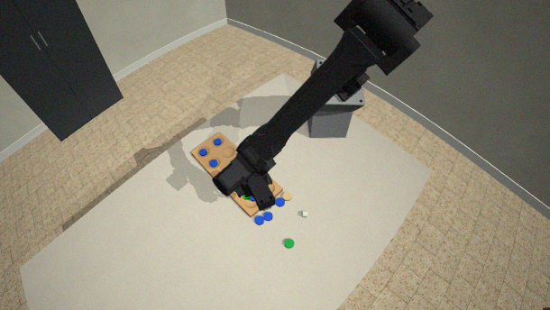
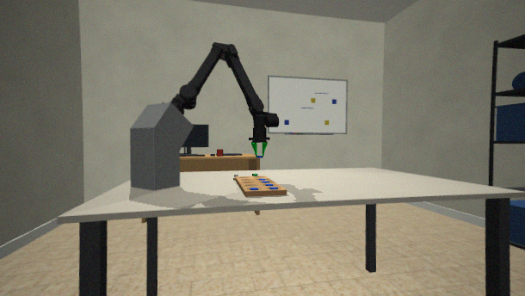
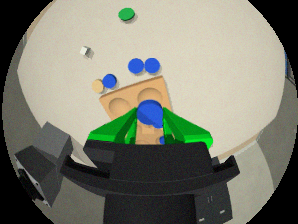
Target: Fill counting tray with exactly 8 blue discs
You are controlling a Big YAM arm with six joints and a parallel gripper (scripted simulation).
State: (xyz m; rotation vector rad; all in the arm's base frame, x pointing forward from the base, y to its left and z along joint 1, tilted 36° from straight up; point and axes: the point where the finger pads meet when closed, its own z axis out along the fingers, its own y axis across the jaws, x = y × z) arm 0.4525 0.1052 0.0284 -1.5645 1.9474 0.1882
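Disc (image 2: 259, 157) (image 3: 149, 112) between the green fingers (image 2: 264, 149) looks round and plain blue.

Black jointed robot arm (image 1: 297, 108) blocks the overhead view of the middle of the tan wooden counting tray (image 1: 251, 210).

In the wrist view, the blue round disc (image 3: 150, 111) at the claw (image 1: 249, 197) (image 3: 150, 112) and the claw's black housing (image 3: 155, 167) cover much of the tray (image 3: 112, 100); the exterior view leaves the far pockets too small to read, and its right edge cuts off a black metal shelf rack (image 2: 493, 116).
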